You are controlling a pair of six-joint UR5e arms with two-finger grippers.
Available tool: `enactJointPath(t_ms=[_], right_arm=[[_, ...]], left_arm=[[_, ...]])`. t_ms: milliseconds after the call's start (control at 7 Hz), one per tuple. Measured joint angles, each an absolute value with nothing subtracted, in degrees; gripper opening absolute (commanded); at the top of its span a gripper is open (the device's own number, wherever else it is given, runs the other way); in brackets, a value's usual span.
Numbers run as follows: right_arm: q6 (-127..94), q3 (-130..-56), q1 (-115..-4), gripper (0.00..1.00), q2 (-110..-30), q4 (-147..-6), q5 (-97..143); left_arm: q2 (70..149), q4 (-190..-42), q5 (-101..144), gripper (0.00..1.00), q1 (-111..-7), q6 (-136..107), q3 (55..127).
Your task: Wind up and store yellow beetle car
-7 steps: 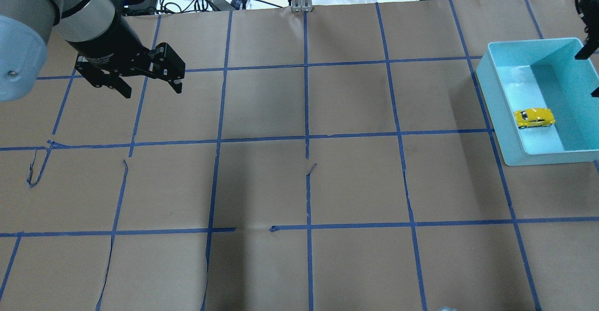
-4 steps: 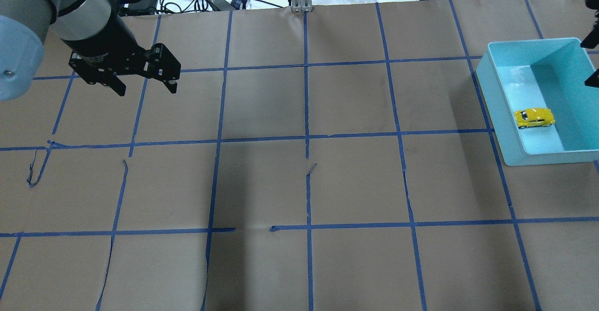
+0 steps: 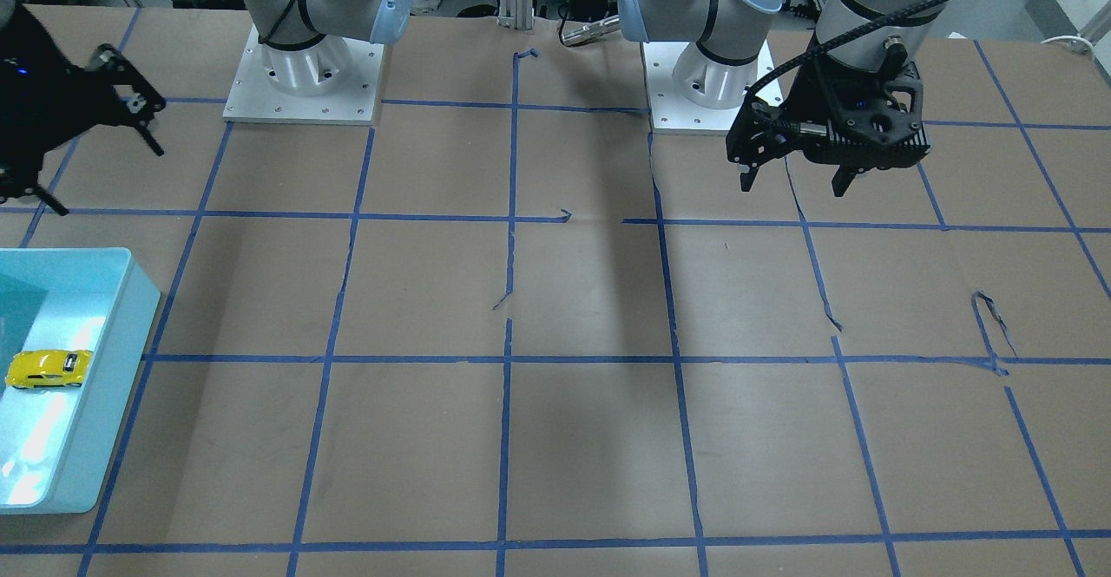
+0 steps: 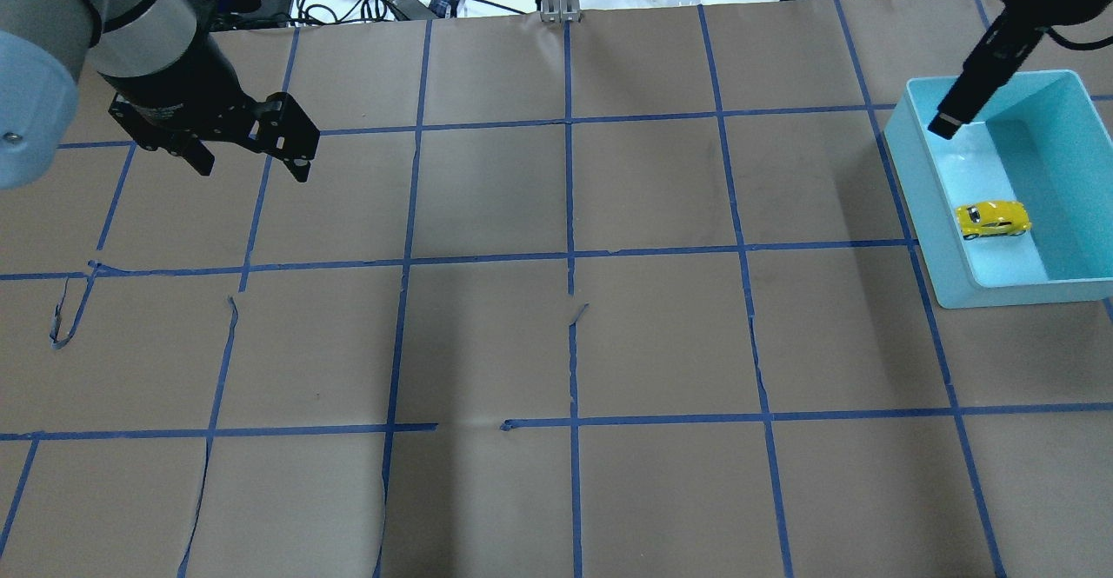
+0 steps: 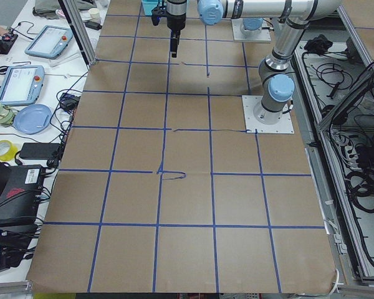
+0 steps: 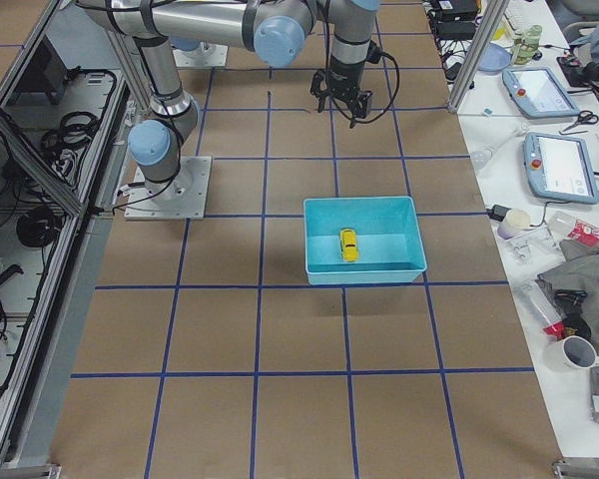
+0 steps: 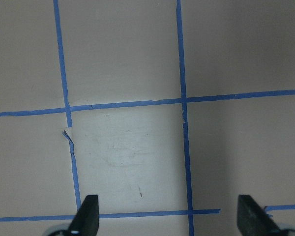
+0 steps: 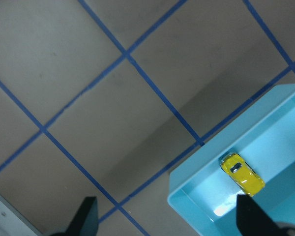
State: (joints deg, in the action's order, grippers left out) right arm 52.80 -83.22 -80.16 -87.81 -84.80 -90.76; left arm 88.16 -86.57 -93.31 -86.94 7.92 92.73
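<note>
Overhead view, clock directions on the table.

- Small glossy yellow beetle car (image 4: 994, 219): on its wheels on the floor of the shallow turquoise plastic bin (image 4: 1017, 294), nearer the bin's 6 o'clock end. The bin sits at 3 o'clock on the brown paper-covered table with a blue tape grid (image 4: 487, 343).
- Black two-finger right gripper (image 3: 106, 178): raised over the bin's 12 o'clock end, jaws spread wide, nothing between them. Its wrist camera looks down past both fingertips at the car, well clear of it. My read is that it is held high so the bin walls are no obstacle.
- Black two-finger left gripper (image 4: 252, 169): at 10 o'clock, jaws apart, empty, over bare paper and well apart from the bin (likely parked out of the other arm's way).
- Judgement: the car lies in the bin, so storing looks done. Whether the spring is wound cannot be told.
</note>
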Motion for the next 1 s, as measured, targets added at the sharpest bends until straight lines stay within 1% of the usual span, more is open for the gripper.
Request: enactJointPath(t_ms=[286, 571, 714, 1000], right_arm=[[33.5, -83.2, -87.1, 1.00, -88.2, -85.2, -89.9], [17.5, -83.2, -90.4, 1.00, -88.2, -85.3, -89.5], [12.1, -83.2, -91.2, 1.00, -88.1, -85.4, -89.3], [8.7, -83.4, -91.7, 1.00, -87.7, -86.8, -89.1]], left_arm=[[88.1, -86.6, -93.2, 1.00, -86.9, 8.0, 92.7], [88.1, -86.6, -93.3, 1.00, -87.1, 7.9, 92.8], [88.1, -86.6, -93.2, 1.00, -87.1, 8.1, 92.8], [88.1, -86.6, -93.1, 1.00, -86.9, 8.4, 92.8]])
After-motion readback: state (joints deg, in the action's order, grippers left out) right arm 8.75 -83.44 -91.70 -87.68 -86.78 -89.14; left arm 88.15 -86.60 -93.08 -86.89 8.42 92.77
